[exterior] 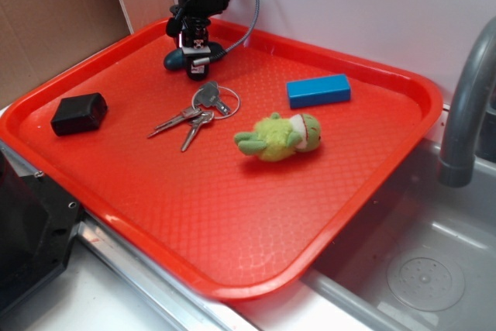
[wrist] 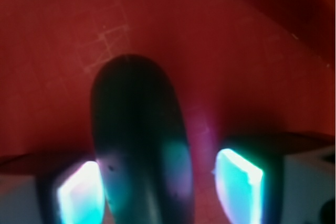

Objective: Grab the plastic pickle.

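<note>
Just glossy, round-ended plastic pickle (wrist: 139, 145) between end effector (wrist: 160, 192) pads.

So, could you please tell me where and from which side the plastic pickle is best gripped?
Grip the plastic pickle across its narrow middle, coming straight down from above. It lies flat on the red tray, a smooth elongated oval, so its long sides suit the pads best. The gripper already straddles it, with a gap showing on the right side.
</note>
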You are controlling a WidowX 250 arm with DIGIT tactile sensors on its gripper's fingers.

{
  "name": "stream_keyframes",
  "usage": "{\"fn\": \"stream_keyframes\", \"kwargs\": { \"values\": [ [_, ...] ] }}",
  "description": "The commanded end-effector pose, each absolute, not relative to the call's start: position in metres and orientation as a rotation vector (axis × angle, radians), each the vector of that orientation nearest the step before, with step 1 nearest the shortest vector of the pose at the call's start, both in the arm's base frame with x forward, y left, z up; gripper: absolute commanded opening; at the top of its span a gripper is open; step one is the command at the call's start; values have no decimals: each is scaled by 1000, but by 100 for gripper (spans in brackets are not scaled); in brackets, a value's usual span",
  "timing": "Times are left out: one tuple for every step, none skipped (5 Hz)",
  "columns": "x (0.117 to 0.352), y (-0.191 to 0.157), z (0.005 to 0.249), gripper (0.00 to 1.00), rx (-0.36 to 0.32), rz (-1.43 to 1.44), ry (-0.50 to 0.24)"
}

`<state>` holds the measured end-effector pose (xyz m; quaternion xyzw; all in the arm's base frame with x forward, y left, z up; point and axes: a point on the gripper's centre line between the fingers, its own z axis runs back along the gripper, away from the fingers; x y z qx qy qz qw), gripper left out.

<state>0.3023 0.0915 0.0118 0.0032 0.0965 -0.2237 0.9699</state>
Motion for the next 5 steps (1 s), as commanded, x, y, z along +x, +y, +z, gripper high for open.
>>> {"fn": "stream_keyframes", "kwargs": {
  "values": [
    [302, 82, 49, 0, 54, -374, 165],
    [279, 48, 99, 0, 30, -181, 128],
    [227, -3, 148, 0, 1, 61, -59],
    [184, -2, 204, 0, -151, 48, -132],
    [177, -6, 253, 0, -146, -3, -137]
  ]
}}
